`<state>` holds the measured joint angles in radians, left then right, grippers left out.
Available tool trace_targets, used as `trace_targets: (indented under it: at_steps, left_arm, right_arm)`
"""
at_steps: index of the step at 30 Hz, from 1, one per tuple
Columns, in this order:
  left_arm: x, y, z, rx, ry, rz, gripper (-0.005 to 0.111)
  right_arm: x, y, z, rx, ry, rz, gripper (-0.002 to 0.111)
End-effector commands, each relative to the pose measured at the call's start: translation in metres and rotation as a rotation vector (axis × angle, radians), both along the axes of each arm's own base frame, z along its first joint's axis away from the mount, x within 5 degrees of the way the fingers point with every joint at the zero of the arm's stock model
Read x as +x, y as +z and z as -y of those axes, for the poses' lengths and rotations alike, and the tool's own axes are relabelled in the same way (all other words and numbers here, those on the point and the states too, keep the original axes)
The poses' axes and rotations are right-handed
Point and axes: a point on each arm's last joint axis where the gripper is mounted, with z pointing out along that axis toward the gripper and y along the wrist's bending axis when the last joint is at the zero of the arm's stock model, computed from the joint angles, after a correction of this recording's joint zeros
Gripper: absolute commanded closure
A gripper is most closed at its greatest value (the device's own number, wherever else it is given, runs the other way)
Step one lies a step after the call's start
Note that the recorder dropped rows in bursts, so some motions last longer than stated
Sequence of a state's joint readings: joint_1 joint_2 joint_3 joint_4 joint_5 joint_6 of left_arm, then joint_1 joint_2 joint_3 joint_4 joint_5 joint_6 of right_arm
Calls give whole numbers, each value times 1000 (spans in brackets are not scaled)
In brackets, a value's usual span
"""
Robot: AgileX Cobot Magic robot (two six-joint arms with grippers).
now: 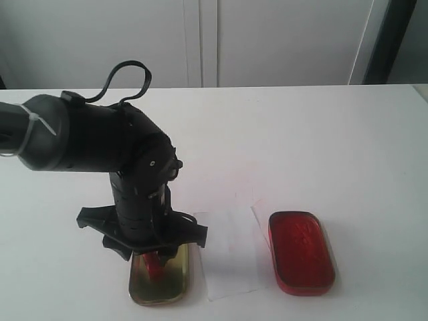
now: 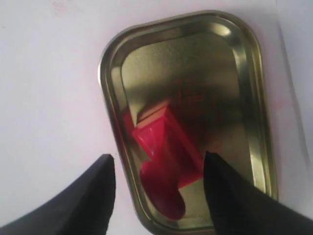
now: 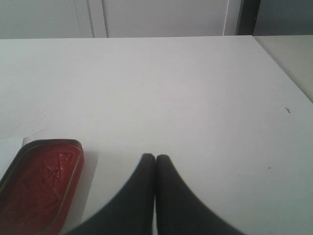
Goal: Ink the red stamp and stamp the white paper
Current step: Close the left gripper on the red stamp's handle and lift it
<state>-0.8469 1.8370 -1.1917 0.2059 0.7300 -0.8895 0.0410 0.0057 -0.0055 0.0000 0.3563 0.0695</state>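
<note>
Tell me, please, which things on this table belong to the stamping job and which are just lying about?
Part of the job:
- red stamp, standing upright in the gold tin
- white paper
- red ink pad

Just lying about:
- the gold tin, which only holds the stamp for now

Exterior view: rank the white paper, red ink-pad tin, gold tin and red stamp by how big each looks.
1. white paper
2. red ink-pad tin
3. gold tin, though the left arm hides its far end, so it may really match the red tin
4. red stamp, clearly the smallest
</note>
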Motion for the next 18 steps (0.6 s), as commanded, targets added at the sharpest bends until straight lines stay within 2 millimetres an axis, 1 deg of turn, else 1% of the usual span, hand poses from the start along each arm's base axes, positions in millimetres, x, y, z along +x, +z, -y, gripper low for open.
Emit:
trace_targets:
  at_steps: [1, 3, 4, 8, 12, 18]
  left_arm:
    - [-2, -1, 0, 27, -19, -14, 49]
    - [-2, -1, 0, 28, -17, -17, 54]
    - [-2, -1, 0, 28, -17, -17, 59]
    - [-2, -1, 0, 27, -15, -20, 85]
    - [-2, -1, 0, 29, -33, -21, 107]
    - [-2, -1, 0, 29, -55, -22, 107]
  right_arm:
    - [0, 0, 0, 6, -7, 16, 108]
    - [0, 0, 0, 6, -7, 16, 108]
    - [0, 0, 0, 6, -7, 16, 108]
    - [0, 0, 0, 6, -7, 16, 108]
    - [0, 0, 0, 6, -7, 16, 108]
    - [0, 0, 0, 6, -7, 16, 108]
